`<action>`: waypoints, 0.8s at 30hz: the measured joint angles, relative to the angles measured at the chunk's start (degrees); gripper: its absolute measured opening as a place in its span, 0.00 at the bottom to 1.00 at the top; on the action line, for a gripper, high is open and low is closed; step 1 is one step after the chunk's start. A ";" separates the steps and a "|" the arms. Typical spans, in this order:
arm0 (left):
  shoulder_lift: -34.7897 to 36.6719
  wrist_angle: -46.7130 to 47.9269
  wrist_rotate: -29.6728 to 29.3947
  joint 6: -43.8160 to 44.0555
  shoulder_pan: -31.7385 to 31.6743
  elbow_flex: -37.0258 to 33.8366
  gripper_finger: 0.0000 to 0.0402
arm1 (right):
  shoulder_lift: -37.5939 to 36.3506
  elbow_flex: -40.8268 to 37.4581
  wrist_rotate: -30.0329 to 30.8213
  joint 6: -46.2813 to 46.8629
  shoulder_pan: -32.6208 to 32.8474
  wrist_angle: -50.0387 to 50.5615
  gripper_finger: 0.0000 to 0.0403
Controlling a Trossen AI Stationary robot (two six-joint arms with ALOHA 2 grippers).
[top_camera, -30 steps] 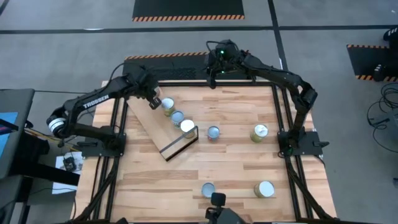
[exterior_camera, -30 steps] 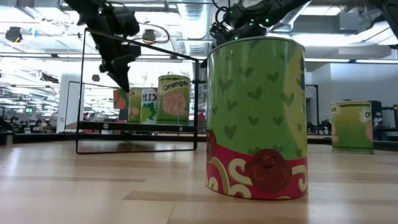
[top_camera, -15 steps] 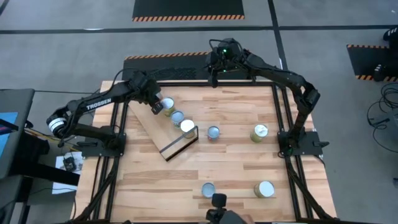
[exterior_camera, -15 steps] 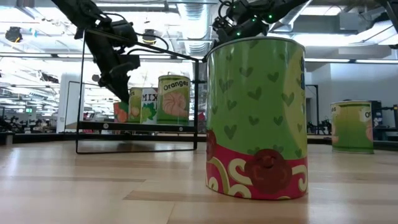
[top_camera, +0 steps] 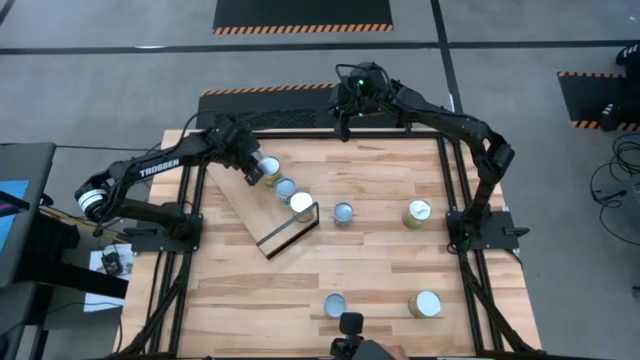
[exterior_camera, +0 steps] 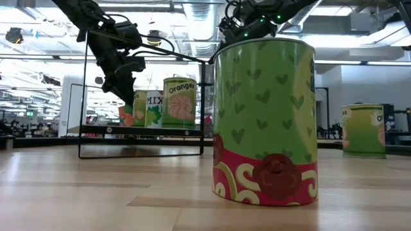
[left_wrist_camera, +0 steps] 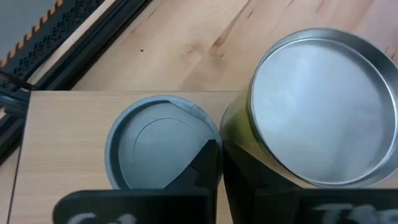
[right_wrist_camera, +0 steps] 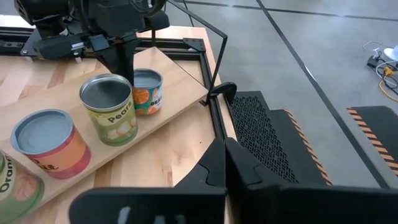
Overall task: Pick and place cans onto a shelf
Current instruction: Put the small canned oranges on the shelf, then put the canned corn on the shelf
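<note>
At upper left in the high view, the left gripper (top_camera: pixel 250 170) reaches down among the cans (top_camera: pixel 285 188) lined on the shelf (top_camera: pixel 245 212), its grip unclear, while the right gripper (top_camera: pixel 344 118), clenched, hangs top centre.

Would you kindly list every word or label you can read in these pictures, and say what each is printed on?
"TROSSEN": on the left arm, high view.
"Orange": on a can on the shelf, low view.
"MIX": on the can beside it.
"Pear": on a green can, right wrist view.
Other can labels show pictures only, or are too blurred.
</note>
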State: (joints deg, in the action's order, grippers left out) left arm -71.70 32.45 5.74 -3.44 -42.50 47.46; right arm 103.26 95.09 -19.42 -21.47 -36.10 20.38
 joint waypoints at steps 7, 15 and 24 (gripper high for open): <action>0.00 0.15 0.66 0.24 0.00 0.00 0.06 | 0.02 0.00 0.00 0.00 0.00 0.02 0.02; 0.36 0.13 0.48 0.12 0.00 0.00 0.12 | 0.07 0.00 0.00 0.01 0.00 0.02 0.02; 6.83 0.79 -3.78 -1.29 -0.02 0.00 0.13 | -2.11 0.02 1.82 -1.90 0.60 0.28 0.01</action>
State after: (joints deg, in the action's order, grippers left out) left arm -64.87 33.24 1.95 -4.73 -42.52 47.46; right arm 101.16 95.11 -17.60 -23.38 -35.50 20.66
